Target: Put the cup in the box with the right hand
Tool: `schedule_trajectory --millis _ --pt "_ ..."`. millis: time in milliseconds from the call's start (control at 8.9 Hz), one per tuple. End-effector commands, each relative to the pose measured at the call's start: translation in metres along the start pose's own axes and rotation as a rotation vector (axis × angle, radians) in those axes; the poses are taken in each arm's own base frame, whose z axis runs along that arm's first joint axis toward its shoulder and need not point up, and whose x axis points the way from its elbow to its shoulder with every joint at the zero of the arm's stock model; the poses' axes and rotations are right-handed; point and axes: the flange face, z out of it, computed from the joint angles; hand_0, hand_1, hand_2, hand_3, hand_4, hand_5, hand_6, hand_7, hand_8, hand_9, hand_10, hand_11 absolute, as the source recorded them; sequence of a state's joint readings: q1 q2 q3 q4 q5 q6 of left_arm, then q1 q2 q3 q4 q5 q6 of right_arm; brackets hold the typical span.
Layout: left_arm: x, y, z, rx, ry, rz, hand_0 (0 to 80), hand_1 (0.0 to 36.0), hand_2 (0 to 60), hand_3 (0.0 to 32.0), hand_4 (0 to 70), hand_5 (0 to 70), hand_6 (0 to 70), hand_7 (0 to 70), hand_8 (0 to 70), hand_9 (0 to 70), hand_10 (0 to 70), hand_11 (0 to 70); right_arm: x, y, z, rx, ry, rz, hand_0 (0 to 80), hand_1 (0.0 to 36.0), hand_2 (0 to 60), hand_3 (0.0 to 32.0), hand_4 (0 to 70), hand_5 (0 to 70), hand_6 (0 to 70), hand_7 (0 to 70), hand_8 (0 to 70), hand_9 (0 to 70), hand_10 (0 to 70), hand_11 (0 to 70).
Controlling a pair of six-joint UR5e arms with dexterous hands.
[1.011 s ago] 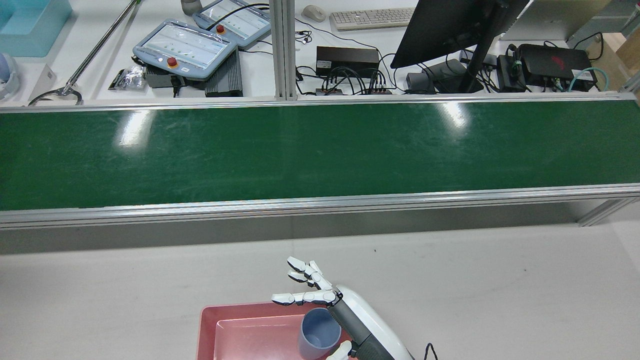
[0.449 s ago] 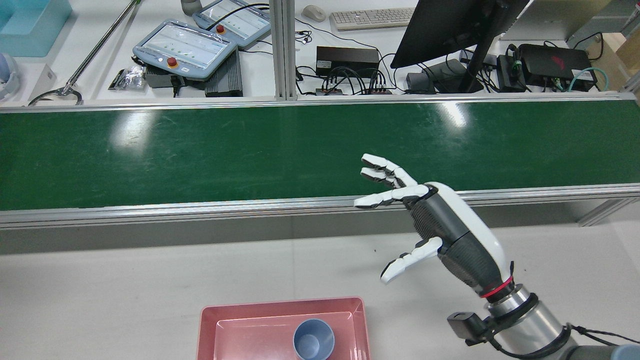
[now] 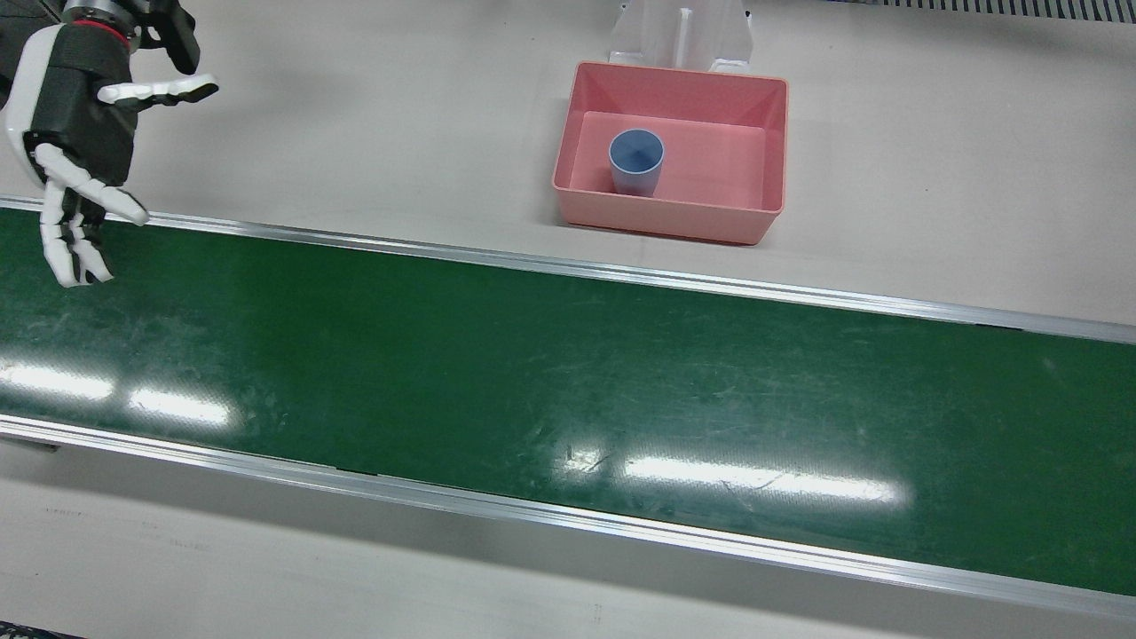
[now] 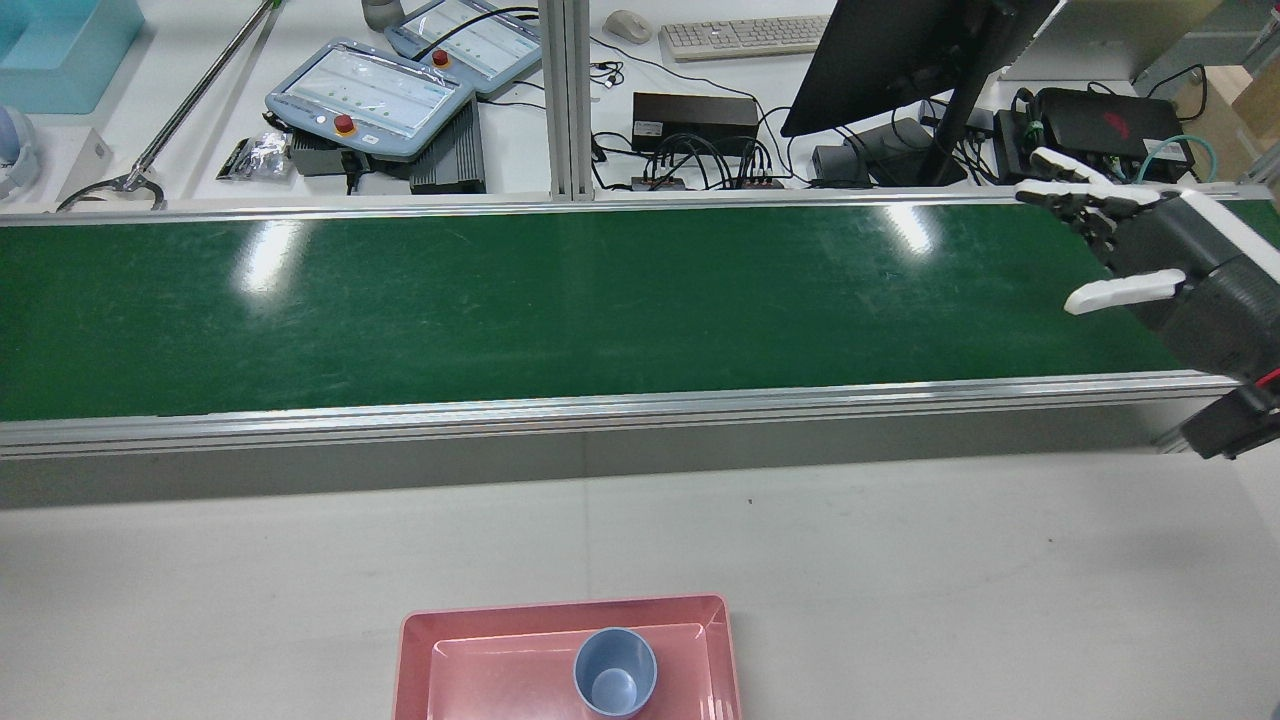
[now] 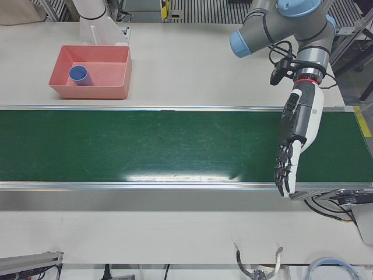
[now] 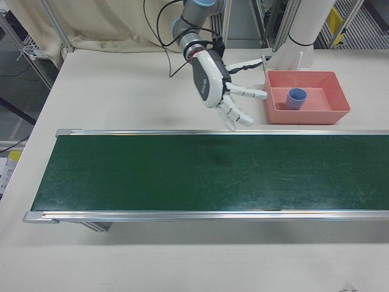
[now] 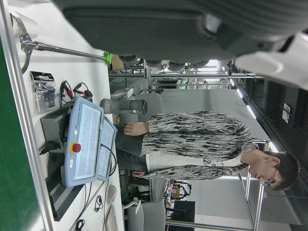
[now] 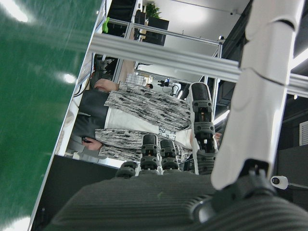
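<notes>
The blue cup (image 3: 635,160) stands upright inside the pink box (image 3: 666,222), near its left side in the front view. It also shows in the rear view (image 4: 614,672), with the box (image 4: 560,606) at the bottom edge. My right hand (image 4: 1170,270) is open and empty, far to the right of the box and raised over the green belt. It shows at the top left of the front view (image 3: 75,133) and in the right-front view (image 6: 216,82). My left hand (image 5: 297,137) is open and empty, fingers nearly level over the far end of the belt.
A long green conveyor belt (image 3: 532,373) with metal rails crosses the table in front of the box. Behind the box is a white arm pedestal (image 3: 679,35). Beyond the belt stand teach pendants (image 4: 370,95), a monitor (image 4: 900,50) and cables.
My right hand has let go of the cup in the box. It has risen and swung far to the right, out over the belt. The cup stays upright in the box.
</notes>
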State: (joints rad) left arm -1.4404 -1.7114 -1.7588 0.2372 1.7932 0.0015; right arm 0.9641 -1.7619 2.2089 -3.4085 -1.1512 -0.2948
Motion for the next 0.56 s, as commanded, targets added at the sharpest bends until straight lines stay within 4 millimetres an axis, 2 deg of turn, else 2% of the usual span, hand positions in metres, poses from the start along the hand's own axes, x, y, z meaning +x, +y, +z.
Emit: schedule_trajectory --millis 0,112,225,337,449 --pt "0.0 0.0 0.0 0.001 0.0 0.0 0.0 0.0 0.0 0.0 0.0 0.0 0.0 0.0 0.0 0.0 0.0 0.0 -0.055 -0.156 -0.026 0.041 -0.066 0.113 54.6 14.5 2.5 0.0 17.2 7.0 5.5 14.8 11.7 19.7 6.0 10.6" --pt "0.0 0.0 0.0 0.001 0.0 0.0 0.0 0.0 0.0 0.0 0.0 0.0 0.0 0.0 0.0 0.0 0.0 0.0 -0.078 -0.189 -0.063 0.106 -0.097 0.095 54.4 14.3 2.6 0.0 21.2 6.8 5.8 16.3 11.9 20.3 6.5 11.2" --pt "0.0 0.0 0.0 0.001 0.0 0.0 0.0 0.0 0.0 0.0 0.0 0.0 0.0 0.0 0.0 0.0 0.0 0.0 -0.102 -0.205 -0.081 0.138 -0.123 0.084 54.3 14.3 2.9 0.0 26.1 6.4 6.2 18.9 12.0 20.9 6.4 10.9" --pt "0.0 0.001 0.0 -0.001 0.0 0.0 0.0 0.0 0.0 0.0 0.0 0.0 0.0 0.0 0.0 0.0 0.0 0.0 -0.137 -0.206 -0.096 0.144 -0.172 0.06 54.8 16.0 5.9 0.0 24.7 6.6 6.2 19.2 12.1 21.1 5.6 9.8" --pt "0.0 0.001 0.0 -0.001 0.0 0.0 0.0 0.0 0.0 0.0 0.0 0.0 0.0 0.0 0.0 0.0 0.0 0.0 -0.159 -0.21 -0.111 0.162 -0.205 0.01 56.1 15.9 2.9 0.0 25.0 6.9 6.2 18.7 12.1 20.8 5.4 9.7"
